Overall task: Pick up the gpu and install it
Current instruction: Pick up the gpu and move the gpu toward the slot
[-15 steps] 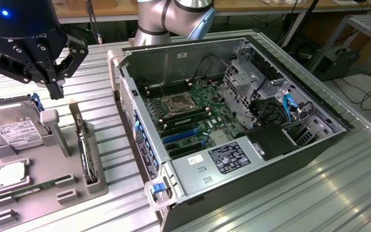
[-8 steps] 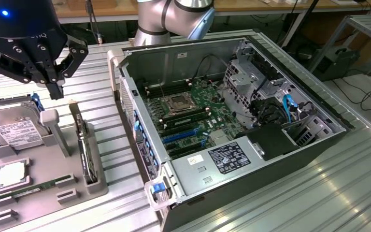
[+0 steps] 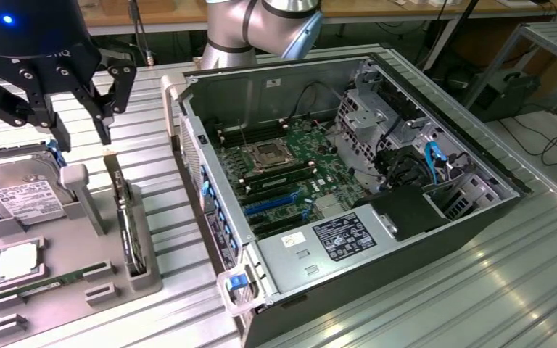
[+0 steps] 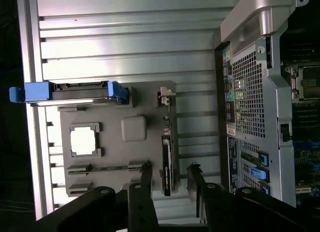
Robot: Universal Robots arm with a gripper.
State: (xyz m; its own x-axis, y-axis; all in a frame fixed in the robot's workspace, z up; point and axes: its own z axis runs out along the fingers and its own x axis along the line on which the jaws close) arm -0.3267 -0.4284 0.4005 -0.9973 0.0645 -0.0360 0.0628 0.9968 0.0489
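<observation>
The gpu (image 3: 128, 225) stands on its long edge in a slot at the side of a grey holder tray (image 3: 70, 250) nearest the computer case. It looks like a thin dark card. My black gripper (image 3: 85, 141) hangs above the tray's far end, just over the card's end, and touches nothing. Its fingers are spread apart with nothing between them. In the wrist view the gpu (image 4: 167, 164) shows as a dark strip running between the two fingertips (image 4: 146, 169), and the gripper (image 4: 169, 169) is well above it.
The tray (image 4: 115, 152) also holds a silver hard drive (image 3: 22, 194) with blue clips, a square processor (image 3: 15, 262) and a narrow memory stick (image 3: 51, 284). An open computer case (image 3: 356, 181) lies at the exterior view's right with its green motherboard (image 3: 289, 167) and blue slots (image 3: 273, 206) exposed.
</observation>
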